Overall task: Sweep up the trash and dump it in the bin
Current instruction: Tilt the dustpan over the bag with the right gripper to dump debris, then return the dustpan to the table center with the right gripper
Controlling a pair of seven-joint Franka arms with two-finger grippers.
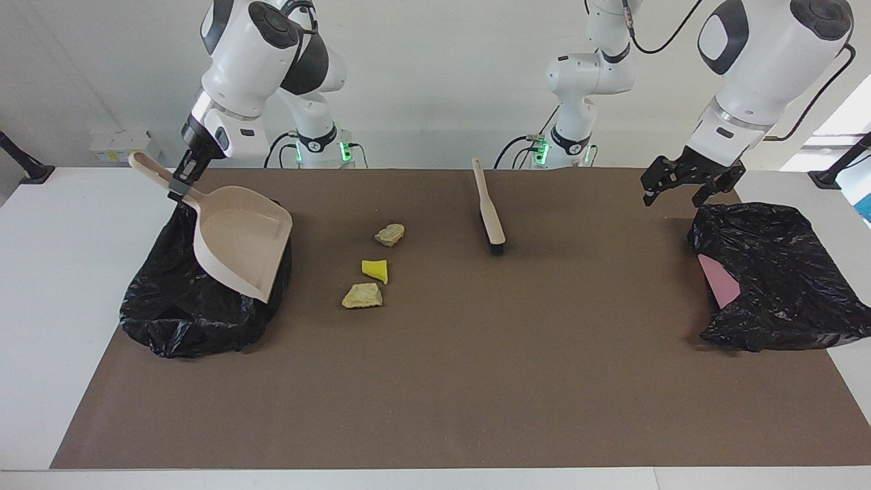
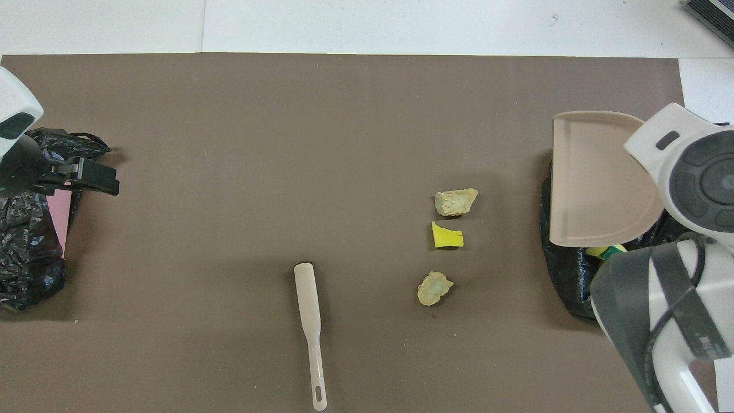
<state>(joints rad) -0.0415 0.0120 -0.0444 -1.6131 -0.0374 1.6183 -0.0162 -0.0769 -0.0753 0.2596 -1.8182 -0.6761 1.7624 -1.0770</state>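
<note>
Three scraps of trash lie on the brown mat: a tan chunk (image 1: 389,235) (image 2: 434,287) nearest the robots, a yellow sponge piece (image 1: 375,270) (image 2: 446,236), and a second tan chunk (image 1: 363,296) (image 2: 456,202) farthest. My right gripper (image 1: 182,180) is shut on the handle of the beige dustpan (image 1: 238,245) (image 2: 596,178). It holds the pan tilted, mouth down, over the black bin bag (image 1: 177,320) (image 2: 565,287) at the right arm's end. A yellow-green scrap (image 2: 606,250) shows in that bag. My left gripper (image 1: 674,196) (image 2: 97,178) hangs open and empty over the other bag's edge.
The beige hand brush (image 1: 490,207) (image 2: 309,321) lies on the mat near the robots, mid-table. A second black bag (image 1: 776,272) (image 2: 28,269) with something pink (image 1: 721,279) inside sits at the left arm's end. The mat (image 1: 476,381) is edged by white table.
</note>
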